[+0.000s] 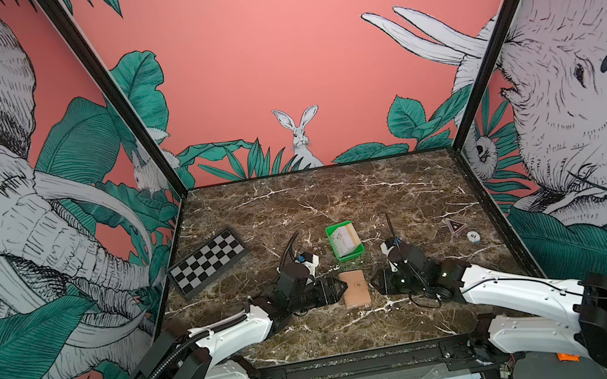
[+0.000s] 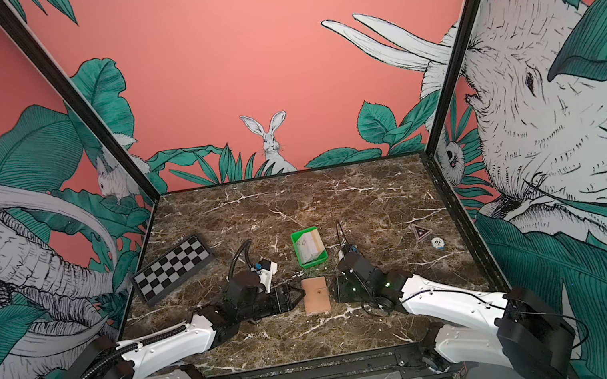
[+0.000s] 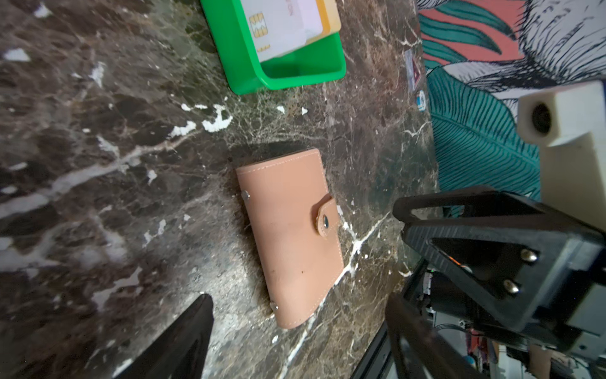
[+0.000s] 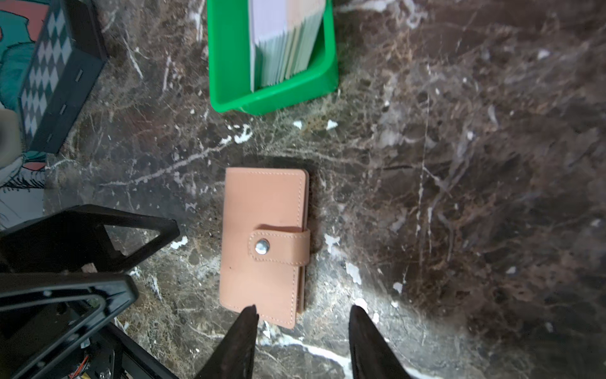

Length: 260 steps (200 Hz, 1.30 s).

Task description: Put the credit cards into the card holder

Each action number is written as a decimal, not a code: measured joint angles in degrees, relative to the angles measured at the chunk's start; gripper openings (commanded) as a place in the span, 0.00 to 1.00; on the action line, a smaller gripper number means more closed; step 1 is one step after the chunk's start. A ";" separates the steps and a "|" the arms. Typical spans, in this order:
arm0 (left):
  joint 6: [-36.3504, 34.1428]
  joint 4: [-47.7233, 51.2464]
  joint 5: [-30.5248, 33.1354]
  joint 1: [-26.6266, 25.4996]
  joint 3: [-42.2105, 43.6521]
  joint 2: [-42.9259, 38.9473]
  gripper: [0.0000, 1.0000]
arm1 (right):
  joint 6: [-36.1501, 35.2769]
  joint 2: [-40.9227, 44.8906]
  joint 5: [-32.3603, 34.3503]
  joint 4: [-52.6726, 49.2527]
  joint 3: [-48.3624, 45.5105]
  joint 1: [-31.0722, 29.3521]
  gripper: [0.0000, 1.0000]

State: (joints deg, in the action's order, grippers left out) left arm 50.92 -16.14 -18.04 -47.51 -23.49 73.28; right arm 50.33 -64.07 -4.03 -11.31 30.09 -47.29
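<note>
Stowed nothing yet. Spotted card holder (image 1: 354, 288) snapped shut toward the tabletop's (image 1: 296, 208) front edge, credit cards (image 1: 344, 240) waiting in green tray (image 1: 352, 255), left gripper (image 3: 298, 297) and right gripper (image 4: 303, 308) spread, empty.

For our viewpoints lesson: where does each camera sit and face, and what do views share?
Both top views: high behind the white arms, facing down at the brown marble table; both arms show.
Left wrist: left arm, facing the tan leather-like card holder; open left gripper shows.
Right wrist: right arm, same card holder; open right gripper shows.
All share card holder, green plastic tray.
</note>
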 measured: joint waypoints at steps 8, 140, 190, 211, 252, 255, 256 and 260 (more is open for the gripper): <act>0.17 -0.11 0.11 -0.17 0.00 0.66 0.82 | -0.09 -0.44 -0.68 0.02 -0.24 0.00 0.42; 2.21 -6.86 1.16 -1.60 1.81 3.87 0.75 | -2.78 -1.92 -2.12 11.72 -8.28 -0.59 0.39; 2.03 -9.57 2.45 -1.60 5.49 3.43 0.74 | -1.88 1.07 -0.31 13.97 -11.43 -0.72 0.39; 2.01 -10.08 2.97 -1.64 5.90 2.80 0.75 | -1.66 1.36 0.61 14.32 -11.45 -0.72 0.40; 2.08 -11.67 3.50 -2.12 6.19 2.60 0.75 | -1.64 -0.31 0.31 15.82 -11.41 -0.74 0.40; 2.10 -11.85 3.50 -2.19 6.19 2.69 0.75 | -1.64 -0.74 0.13 16.20 -11.41 -0.74 0.40; 2.10 -11.98 3.50 -2.23 6.19 2.71 0.75 | -1.64 -0.85 0.11 16.26 -11.41 -0.74 0.40; 2.10 -12.22 3.50 -2.27 6.19 2.84 0.75 | -1.60 -1.42 -0.11 16.68 -11.41 -0.79 0.39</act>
State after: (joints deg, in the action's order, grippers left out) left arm 53.01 -28.36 -14.55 -49.78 -17.30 76.12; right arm 48.73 -65.49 -4.14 5.37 18.68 -48.07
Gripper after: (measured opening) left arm 0.753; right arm 0.399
